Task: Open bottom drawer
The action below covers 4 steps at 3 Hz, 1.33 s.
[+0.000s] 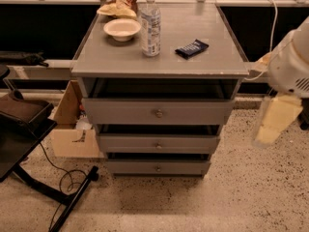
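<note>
Robot gripper [273,122], cream-coloured, spread open, hangs well up and right of the narrow grey bottom drawer [130,167] and its small round metal knob [157,168].

The narrow grey bottom drawer [130,167] has a matt painted front and a small shiny metal knob [157,168], the clear bottle [150,25] at upper centre looks glossy plastic, and the cream gripper [273,122] at the frame's right edge looks smooth plastic.
</note>
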### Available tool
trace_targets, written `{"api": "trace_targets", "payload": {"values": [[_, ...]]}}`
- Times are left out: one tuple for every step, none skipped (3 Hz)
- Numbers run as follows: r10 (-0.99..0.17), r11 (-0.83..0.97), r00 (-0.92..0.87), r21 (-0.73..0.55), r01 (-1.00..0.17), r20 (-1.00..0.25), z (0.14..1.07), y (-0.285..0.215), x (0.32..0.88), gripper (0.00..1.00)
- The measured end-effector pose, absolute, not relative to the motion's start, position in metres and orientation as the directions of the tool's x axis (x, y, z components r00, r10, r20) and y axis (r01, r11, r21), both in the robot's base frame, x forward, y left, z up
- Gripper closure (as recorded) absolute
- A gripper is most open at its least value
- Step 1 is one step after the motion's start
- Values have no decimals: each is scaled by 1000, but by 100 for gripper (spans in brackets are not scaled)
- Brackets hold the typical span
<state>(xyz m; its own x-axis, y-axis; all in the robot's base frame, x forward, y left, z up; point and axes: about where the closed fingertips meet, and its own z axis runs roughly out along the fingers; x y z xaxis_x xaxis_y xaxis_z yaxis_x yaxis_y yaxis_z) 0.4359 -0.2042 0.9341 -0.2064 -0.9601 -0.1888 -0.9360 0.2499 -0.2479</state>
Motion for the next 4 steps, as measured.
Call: {"api": "trace_targets", "payload": {"values": [[-973,201,-164,-247,-948,-163,877,-201,424,0],[-978,175,-145,-213,-961,-151,786,-209,413,0],[-981,159,-141,-142,-977,-131,672,-215,405,0],[-972,188,-180,-41,-981,-150,560,-225,400,0]]}}
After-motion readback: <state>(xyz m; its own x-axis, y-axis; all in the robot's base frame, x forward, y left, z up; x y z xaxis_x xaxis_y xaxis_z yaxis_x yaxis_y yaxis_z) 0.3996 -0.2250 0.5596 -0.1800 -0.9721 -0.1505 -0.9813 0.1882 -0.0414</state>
